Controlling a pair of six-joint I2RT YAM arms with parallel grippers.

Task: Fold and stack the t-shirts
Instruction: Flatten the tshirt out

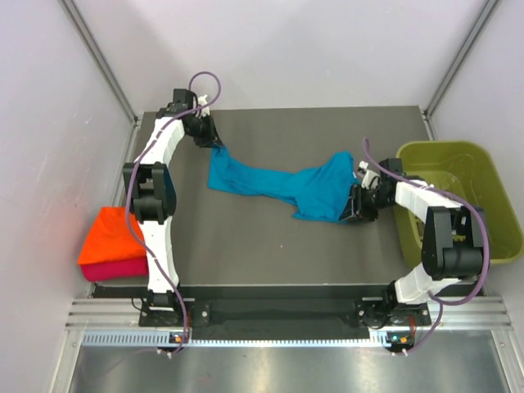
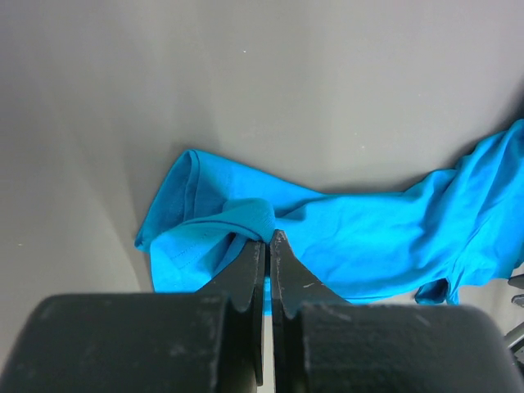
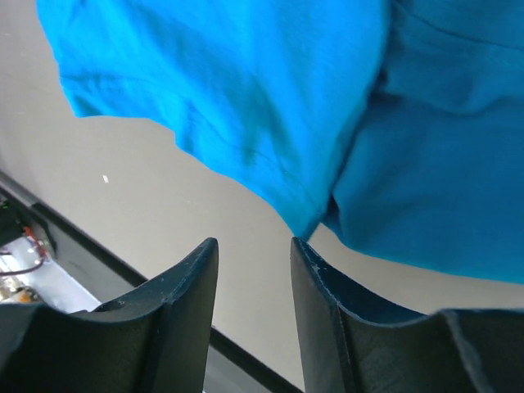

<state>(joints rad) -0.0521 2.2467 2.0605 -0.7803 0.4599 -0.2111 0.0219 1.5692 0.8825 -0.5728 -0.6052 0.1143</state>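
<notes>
A teal-blue t-shirt [image 1: 278, 184] lies stretched and rumpled across the middle of the grey table. My left gripper [image 1: 214, 146] is shut on a fold at its far left end; the pinched cloth [image 2: 246, 219] bunches right at the fingertips [image 2: 268, 239]. My right gripper [image 1: 354, 205] is open at the shirt's right end. In the right wrist view the cloth [image 3: 246, 90] hangs just beyond the fingertips [image 3: 254, 242], and its lowest corner touches the right finger. An orange shirt [image 1: 110, 233] lies folded on a magenta-pink one [image 1: 110, 269] at the left edge.
An olive-green plastic basket [image 1: 458, 196] stands off the table's right side, next to my right arm. Grey walls close in the back and sides. A metal rail [image 1: 270, 315] runs along the near edge by the arm bases.
</notes>
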